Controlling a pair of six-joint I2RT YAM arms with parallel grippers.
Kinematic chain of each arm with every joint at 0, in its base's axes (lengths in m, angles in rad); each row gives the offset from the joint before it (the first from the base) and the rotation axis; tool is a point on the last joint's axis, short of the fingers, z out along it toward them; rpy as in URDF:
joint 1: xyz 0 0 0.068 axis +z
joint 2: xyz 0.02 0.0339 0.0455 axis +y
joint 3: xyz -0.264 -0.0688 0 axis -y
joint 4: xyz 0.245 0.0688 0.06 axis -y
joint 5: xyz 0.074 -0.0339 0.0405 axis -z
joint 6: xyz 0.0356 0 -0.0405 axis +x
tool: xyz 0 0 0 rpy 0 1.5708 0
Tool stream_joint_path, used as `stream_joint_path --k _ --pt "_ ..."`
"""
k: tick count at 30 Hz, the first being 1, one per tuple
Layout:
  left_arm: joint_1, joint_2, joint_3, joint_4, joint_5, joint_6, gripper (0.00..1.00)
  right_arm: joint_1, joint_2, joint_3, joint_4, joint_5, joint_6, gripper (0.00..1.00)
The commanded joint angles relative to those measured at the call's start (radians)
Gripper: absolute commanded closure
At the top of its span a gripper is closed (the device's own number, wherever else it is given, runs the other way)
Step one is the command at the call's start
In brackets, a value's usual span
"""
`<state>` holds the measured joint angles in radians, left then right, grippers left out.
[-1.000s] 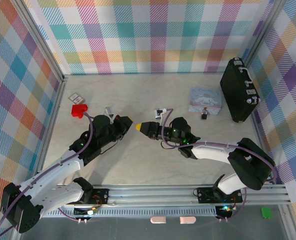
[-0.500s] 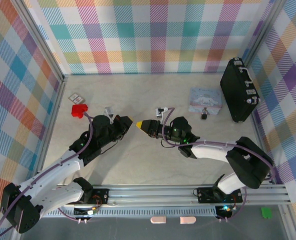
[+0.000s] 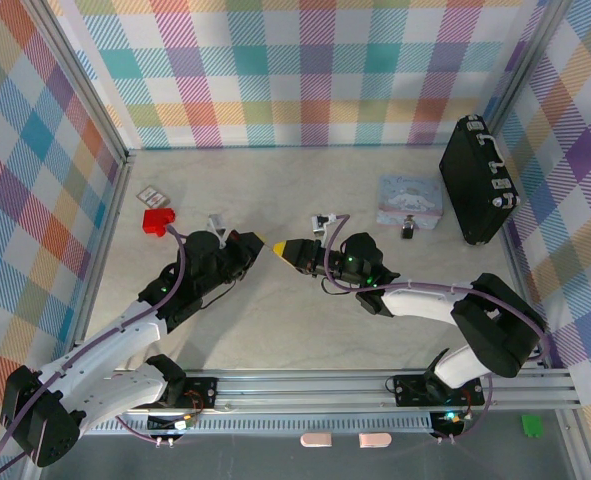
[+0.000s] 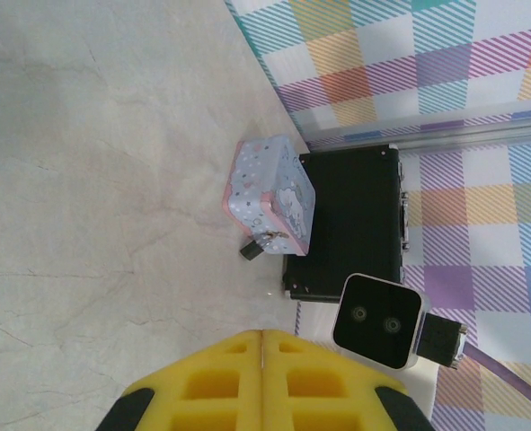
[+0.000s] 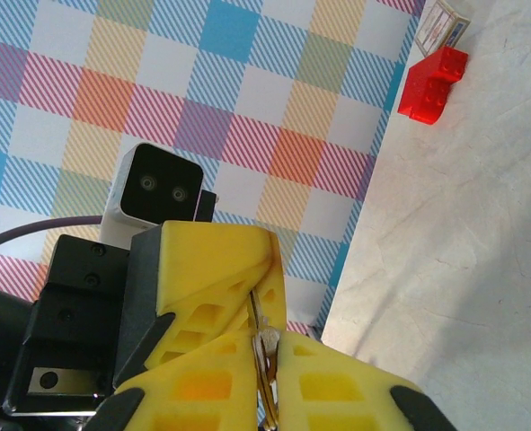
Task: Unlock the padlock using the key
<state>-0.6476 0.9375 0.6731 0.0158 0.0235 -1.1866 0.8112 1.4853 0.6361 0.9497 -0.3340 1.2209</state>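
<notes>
The key [image 5: 264, 357], thin silvery metal, is pinched in my left gripper, which is shut on it. Its free end runs between the part-open yellow fingers of my right gripper. From above, the left gripper [image 3: 259, 243] and the right gripper [image 3: 286, 247] meet tip to tip at mid-table. In the left wrist view the left gripper [image 4: 261, 335] has its jaws pressed together with only a thin seam. The tiny dark padlock [image 3: 407, 231] lies far to the right against the pale blue tin [image 3: 410, 198]; the padlock [image 4: 250, 250] and the tin [image 4: 269, 191] also face the left wrist camera.
A black case [image 3: 478, 180] stands at the back right beside the tin. A red block [image 3: 157, 220] and a small card [image 3: 150, 194] lie at the left by the wall. A small white part [image 3: 321, 222] sits just behind the right gripper.
The right gripper's tip has shifted slightly toward the back and settled against the left gripper's tip. The left arm has barely moved.
</notes>
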Motion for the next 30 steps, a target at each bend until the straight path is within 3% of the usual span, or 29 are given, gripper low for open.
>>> stream_joint_path --k 1,9,17,30 --pt "-0.028 -0.021 -0.018 0.052 0.01 0.001 1.0 -0.003 0.006 0.014 0.047 0.015 0.026 0.92" --pt "-0.06 -0.002 -0.014 0.091 0.004 0.032 0.98 -0.003 -0.007 0.039 -0.011 0.016 0.035 0.96" --pt "-0.081 0.007 -0.023 0.123 -0.014 0.041 0.98 -0.004 -0.007 0.052 -0.019 0.008 0.058 0.86" --pt "-0.091 0.022 -0.027 0.139 -0.026 0.051 0.99 -0.003 -0.005 0.068 0.004 -0.022 0.072 0.81"
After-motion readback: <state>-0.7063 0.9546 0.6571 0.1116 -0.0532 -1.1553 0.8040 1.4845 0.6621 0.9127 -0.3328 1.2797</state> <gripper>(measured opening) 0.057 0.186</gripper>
